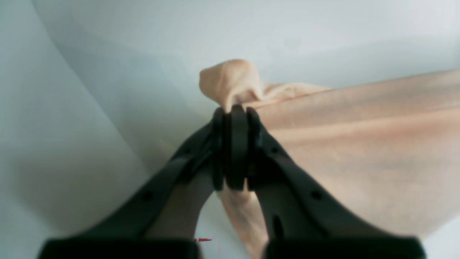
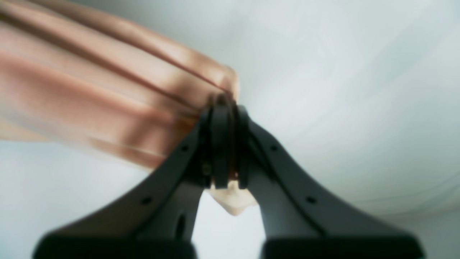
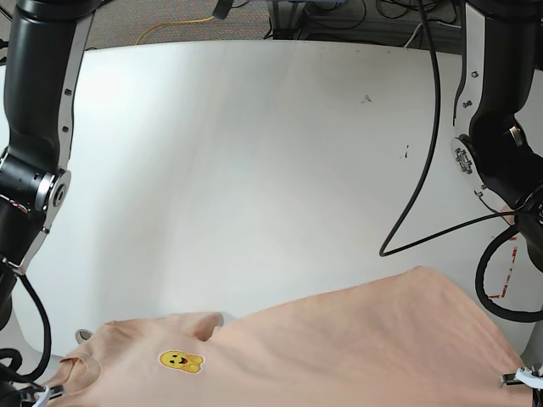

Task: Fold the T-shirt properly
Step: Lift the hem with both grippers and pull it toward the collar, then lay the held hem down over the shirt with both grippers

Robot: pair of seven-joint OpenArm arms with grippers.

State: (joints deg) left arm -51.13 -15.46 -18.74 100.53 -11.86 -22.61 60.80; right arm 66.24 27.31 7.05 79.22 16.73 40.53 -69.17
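1. T-shirt (image 3: 339, 348), peach-pink with a small yellow cartoon print (image 3: 181, 361) on the chest, hangs stretched between the two grippers, well above the table (image 3: 254, 153), running from the lower left of the base view to the lower right.
2. Left gripper (image 1: 233, 111) is clenched on a bunched bit of the shirt; a knob of cloth pokes out above the fingertips and the fabric spreads away to the right in the left wrist view.
3. Right gripper (image 2: 222, 104) is likewise clamped on the shirt, with taut folds running off to the upper left and a small tip of cloth showing below the fingers; that view is blurred.
4. White tabletop has a few small dark specks (image 3: 366, 99) toward its far right side; most of its surface beyond the shirt is bare.
5. Black arms stand at both sides of the table, a black cable (image 3: 424, 170) hangs in a loop over the right part, and a yellow cable (image 3: 174, 25) lies on the floor past the far edge.
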